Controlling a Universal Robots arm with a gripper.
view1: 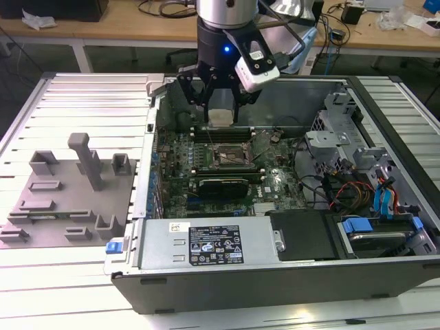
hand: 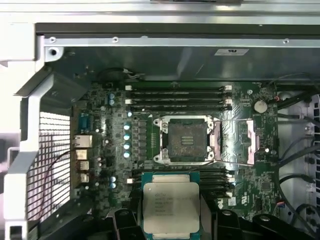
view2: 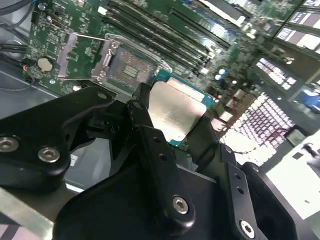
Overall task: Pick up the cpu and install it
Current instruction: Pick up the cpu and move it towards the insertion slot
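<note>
As the black jointed gripper (view1: pixel 221 112) pinches the thin square silver-topped cpu (hand: pixel 171 207) by opposite edges, face level for seating, the chip hangs clear of the dark metal-framed socket (hand: pixel 187 140), about twelve o'clock from it in the exterior view. The socket's retaining plate (hand: pixel 250 136) is seemingly swung open to receive it.

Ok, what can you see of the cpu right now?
The cpu is a thin square chip with a shiny silver-grey metal lid, stepped corners and faint print. It sits on a green board that shows as a rim. The gripper is shut on it, its black fingers pressing two opposite edges. It hangs above the motherboard, beside the open socket rather than in it, touching nothing else.
</note>
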